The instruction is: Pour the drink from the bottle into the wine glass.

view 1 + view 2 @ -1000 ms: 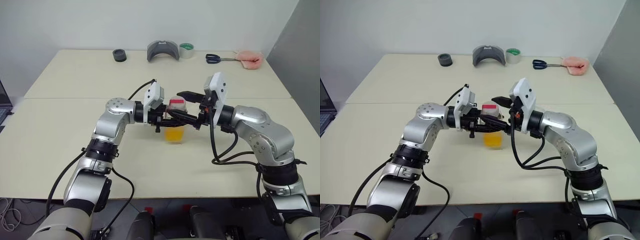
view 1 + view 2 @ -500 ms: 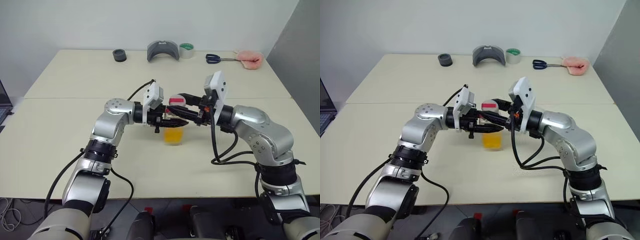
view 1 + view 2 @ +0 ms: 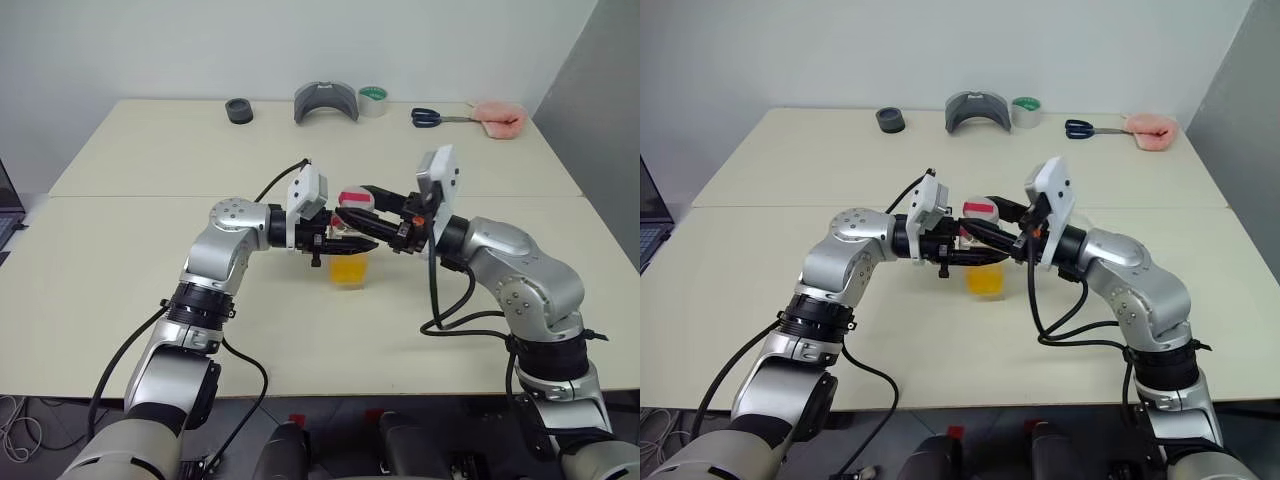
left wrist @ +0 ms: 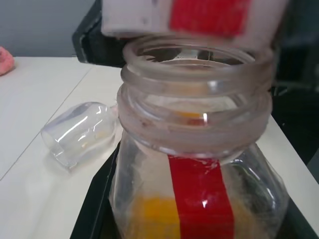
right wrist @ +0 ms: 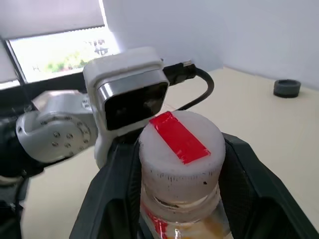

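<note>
Both pincers meet over the middle of the table (image 3: 120,260). Left pincer (image 3: 345,240) is clamped tight on the bottle (image 3: 349,258), its black fingers hugging the clear body just below the threaded neck, holding it upright above the tabletop. Right pincer (image 3: 368,205) reaches in from the opposite side with its two black fingers (image 5: 112,199) set around the cap (image 5: 178,152), one on each side; the cap is whitish with a strip of red tape across its top, and in the left wrist view it sits slightly above the bare threaded neck (image 4: 195,107). A red label strip (image 4: 199,199) runs down the bottle's front, and the drink (image 3: 349,270), orange-yellow, fills the lower part. Near the bottle, the wine glass (image 4: 82,132) lies on its side on the table. Along the far edge sit a black ring (image 3: 238,110), a grey curved piece (image 3: 326,101), a roll of tape (image 3: 374,99), scissors (image 3: 432,117) and a pink cloth (image 3: 498,117).
</note>
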